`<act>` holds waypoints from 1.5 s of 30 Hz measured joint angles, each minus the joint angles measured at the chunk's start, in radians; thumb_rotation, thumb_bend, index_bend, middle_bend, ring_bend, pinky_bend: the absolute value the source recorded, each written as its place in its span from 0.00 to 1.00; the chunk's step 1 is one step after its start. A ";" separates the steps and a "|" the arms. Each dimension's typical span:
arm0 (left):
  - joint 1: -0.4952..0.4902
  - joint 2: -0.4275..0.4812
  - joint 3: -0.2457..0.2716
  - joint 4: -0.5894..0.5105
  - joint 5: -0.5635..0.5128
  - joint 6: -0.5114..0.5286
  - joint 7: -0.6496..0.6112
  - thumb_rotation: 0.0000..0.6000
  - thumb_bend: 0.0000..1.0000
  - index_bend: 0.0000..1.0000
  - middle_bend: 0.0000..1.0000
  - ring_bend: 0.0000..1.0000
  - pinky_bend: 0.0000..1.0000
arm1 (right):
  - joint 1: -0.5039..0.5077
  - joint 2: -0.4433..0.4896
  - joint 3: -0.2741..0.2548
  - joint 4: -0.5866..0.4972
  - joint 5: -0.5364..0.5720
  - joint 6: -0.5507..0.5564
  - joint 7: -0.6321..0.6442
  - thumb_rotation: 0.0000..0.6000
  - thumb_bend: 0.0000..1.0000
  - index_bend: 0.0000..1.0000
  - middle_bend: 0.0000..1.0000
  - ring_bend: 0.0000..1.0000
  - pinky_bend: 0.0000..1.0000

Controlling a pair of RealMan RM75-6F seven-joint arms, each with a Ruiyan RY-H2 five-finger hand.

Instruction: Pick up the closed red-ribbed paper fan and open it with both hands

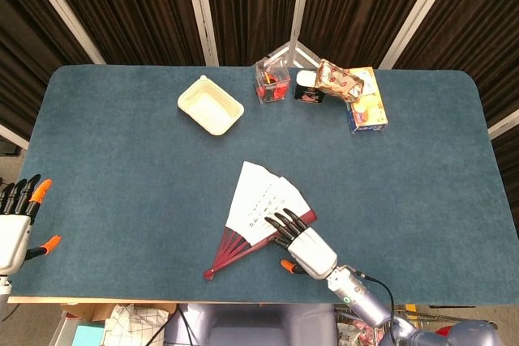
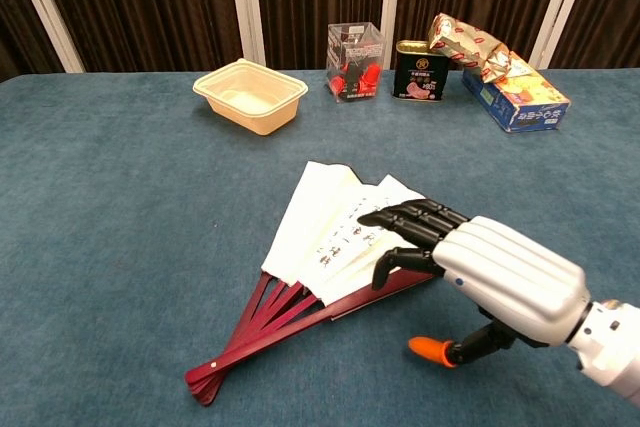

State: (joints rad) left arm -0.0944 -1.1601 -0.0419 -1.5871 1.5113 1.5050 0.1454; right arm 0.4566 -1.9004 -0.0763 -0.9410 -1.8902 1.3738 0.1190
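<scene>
The paper fan (image 1: 258, 207) lies partly spread on the blue table, white leaf toward the far side and red ribs converging at a pivot near the front edge. In the chest view the fan (image 2: 335, 227) has its outer red rib running under my right hand (image 2: 490, 277). My right hand (image 1: 302, 245) reaches over the fan's right edge, dark fingers extended across the paper and rib, orange-tipped thumb low beside the rib; it grips nothing. My left hand (image 1: 15, 220) hangs off the table's left edge, fingers apart and empty.
At the back stand a cream food tray (image 1: 211, 104), a clear box with red contents (image 1: 272, 79), a dark can (image 1: 308, 87), a snack packet (image 1: 339, 79) and a blue-yellow carton (image 1: 369, 111). The table's front edge runs just below the fan's pivot.
</scene>
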 measured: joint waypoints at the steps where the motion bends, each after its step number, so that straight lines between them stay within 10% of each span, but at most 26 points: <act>1: 0.000 0.000 0.000 0.000 -0.001 0.000 0.000 1.00 0.00 0.00 0.00 0.00 0.00 | 0.002 -0.006 0.000 0.003 0.000 -0.001 0.001 1.00 0.29 0.37 0.09 0.00 0.00; 24: -0.005 0.002 -0.006 -0.007 -0.023 -0.018 -0.008 1.00 0.00 0.00 0.00 0.00 0.00 | 0.063 -0.132 0.019 0.085 0.045 -0.036 0.017 1.00 0.30 0.32 0.09 0.00 0.00; 45: -0.008 0.004 -0.007 -0.012 -0.032 -0.028 -0.010 1.00 0.00 0.00 0.00 0.00 0.00 | 0.075 -0.195 0.004 0.130 0.071 -0.050 0.034 1.00 0.43 0.63 0.15 0.00 0.00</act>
State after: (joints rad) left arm -0.1028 -1.1566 -0.0486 -1.5995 1.4793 1.4768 0.1353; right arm 0.5316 -2.0959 -0.0726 -0.8110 -1.8193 1.3239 0.1534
